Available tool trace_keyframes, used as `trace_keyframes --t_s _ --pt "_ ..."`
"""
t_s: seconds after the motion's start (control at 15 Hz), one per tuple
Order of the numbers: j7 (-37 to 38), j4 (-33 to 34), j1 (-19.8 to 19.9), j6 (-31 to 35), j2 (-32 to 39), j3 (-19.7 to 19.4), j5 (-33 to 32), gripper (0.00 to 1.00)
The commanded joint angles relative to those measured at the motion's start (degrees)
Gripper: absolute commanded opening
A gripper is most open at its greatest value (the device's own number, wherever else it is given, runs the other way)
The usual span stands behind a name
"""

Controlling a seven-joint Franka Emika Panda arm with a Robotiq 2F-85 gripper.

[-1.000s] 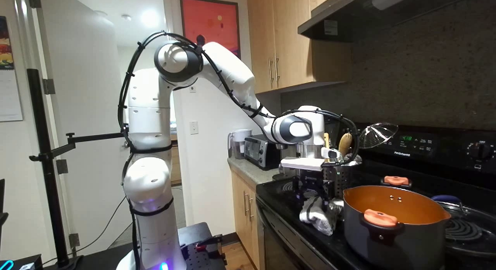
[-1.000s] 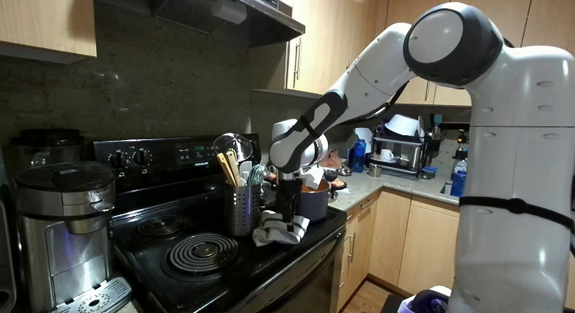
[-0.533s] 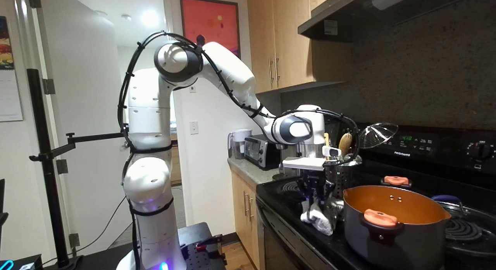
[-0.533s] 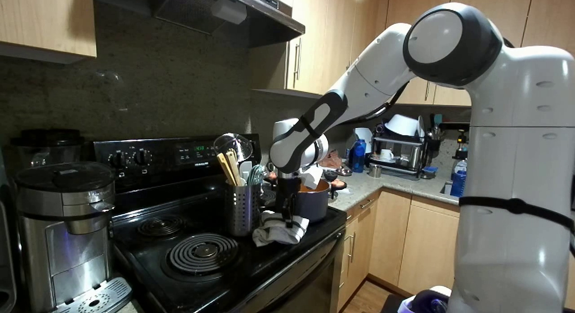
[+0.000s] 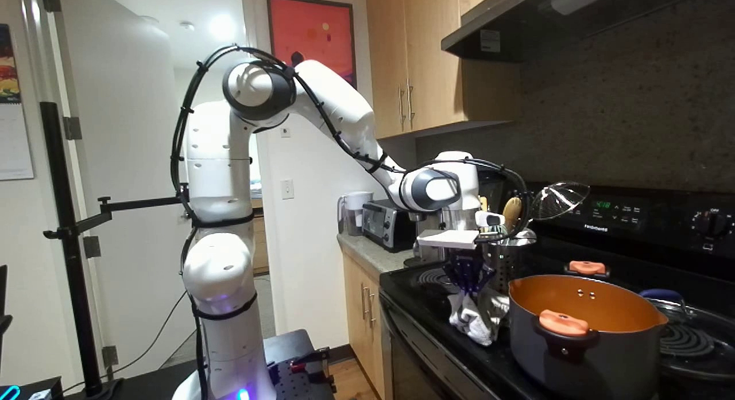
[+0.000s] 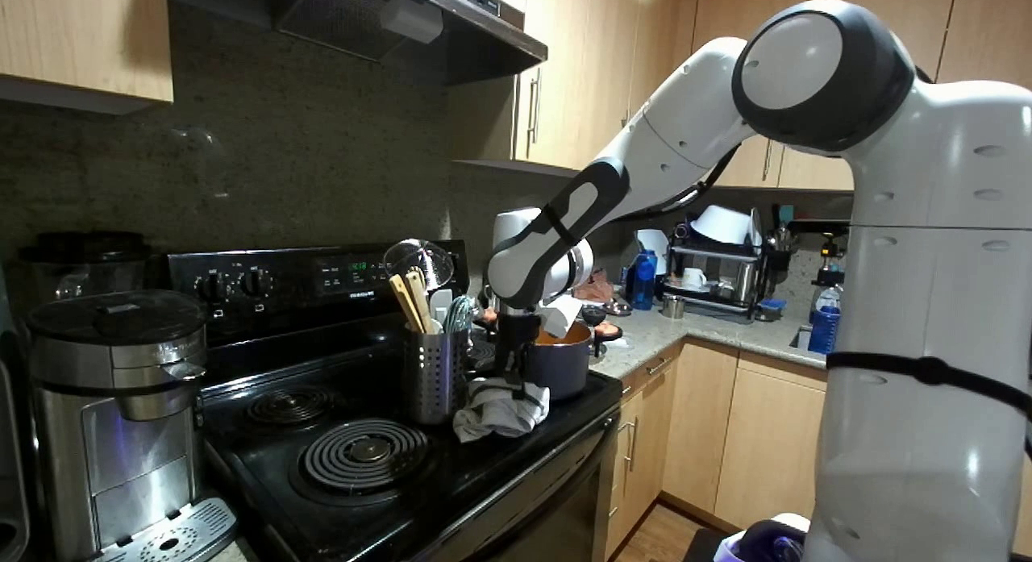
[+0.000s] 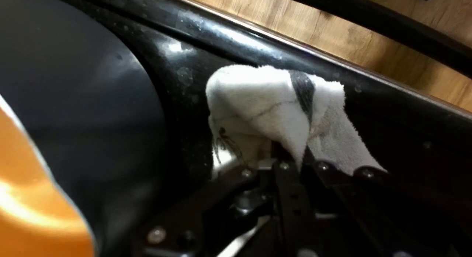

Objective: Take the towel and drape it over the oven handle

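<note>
The towel is whitish grey with a dark stripe and lies bunched on the black stovetop near its front edge. In the wrist view my gripper is shut on a fold of it, which rises to a point between the fingers; the fingertips themselves are largely hidden in dark shadow and cloth. Both exterior views show the gripper pointing down into the towel, whose lower part seems to rest on the stove. Beyond the stove edge, the oven handle runs as a dark bar above the wooden floor.
A large pot with an orange inside stands close beside the towel. Behind the towel is a perforated metal utensil holder. Coil burners lie to one side, and a range hood hangs overhead.
My gripper's fingers have come together on the towel, gathering it into a raised fold. The arm has then shifted slightly without rising, and the cloth still rests on the stove.
</note>
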State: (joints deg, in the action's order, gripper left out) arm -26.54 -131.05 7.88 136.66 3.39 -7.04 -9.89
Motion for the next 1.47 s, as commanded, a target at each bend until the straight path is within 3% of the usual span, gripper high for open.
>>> trace_keyframes --t_s 0.0,0.67,1.4 --pt "3.8 -6.1 -0.2 1.4 -8.9 -0.1 -1.0 0.02" --pt "14.0 -14.9 1.1 -1.0 -30.9 0.3 -4.6 0.02" --pt "15.9 -18.7 2.1 -6.2 -47.1 0.2 -4.1 0.02"
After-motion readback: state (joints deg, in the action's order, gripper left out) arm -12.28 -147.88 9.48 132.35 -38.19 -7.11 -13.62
